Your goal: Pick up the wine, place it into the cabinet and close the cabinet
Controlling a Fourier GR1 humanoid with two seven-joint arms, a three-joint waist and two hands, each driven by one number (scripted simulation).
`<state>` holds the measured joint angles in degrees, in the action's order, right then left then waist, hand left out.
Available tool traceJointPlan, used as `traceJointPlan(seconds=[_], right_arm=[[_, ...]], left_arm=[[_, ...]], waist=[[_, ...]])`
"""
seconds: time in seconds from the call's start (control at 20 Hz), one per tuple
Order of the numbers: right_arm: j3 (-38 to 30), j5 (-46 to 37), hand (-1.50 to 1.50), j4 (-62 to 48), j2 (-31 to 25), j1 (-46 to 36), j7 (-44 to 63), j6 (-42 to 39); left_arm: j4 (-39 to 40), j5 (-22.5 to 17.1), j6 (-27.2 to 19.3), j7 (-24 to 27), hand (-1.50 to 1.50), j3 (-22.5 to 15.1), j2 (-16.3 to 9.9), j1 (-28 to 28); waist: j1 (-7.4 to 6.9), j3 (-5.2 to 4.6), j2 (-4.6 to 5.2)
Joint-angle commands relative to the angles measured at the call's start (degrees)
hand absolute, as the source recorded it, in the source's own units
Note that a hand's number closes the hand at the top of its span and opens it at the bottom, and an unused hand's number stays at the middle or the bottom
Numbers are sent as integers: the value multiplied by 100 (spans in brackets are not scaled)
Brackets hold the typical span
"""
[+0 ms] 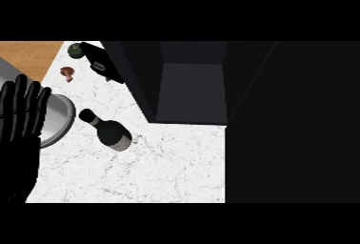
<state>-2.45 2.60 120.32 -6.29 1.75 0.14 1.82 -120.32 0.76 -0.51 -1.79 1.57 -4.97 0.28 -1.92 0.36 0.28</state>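
I see the dark cabinet [190,81] filling the upper right, its interior open toward me and its door swung out as a black mass on the right. The white marble counter [141,176] spreads below. My left hand [21,119] shows at the left edge, fingers straight and upright, holding nothing, resting partly over the round base of a tall grey object. My right hand is nowhere in view. The wine bottle [109,131] stands on the counter just right of the grey object, near the cabinet's front corner. A round green object [98,62] and a small brownish item [67,71] sit farther back. My worry: reaching across could tip the wine or nudge the grey object.
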Motion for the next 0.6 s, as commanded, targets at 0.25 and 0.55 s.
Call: traceJointPlan(seconds=[0.25, 0.55], right_arm=[[387, 214, -150, 890, -55, 919, -58, -544], [884, 812, -150, 1289, -291, 916, 1046, -992]], left_arm=[[565, 2094, -2395, -1, -150, -1543, 488, -124], [1219, 683, -4009, -310, -150, -2507, 495, -904]], waist=[[355, -28, -61], [307, -37, -35]])
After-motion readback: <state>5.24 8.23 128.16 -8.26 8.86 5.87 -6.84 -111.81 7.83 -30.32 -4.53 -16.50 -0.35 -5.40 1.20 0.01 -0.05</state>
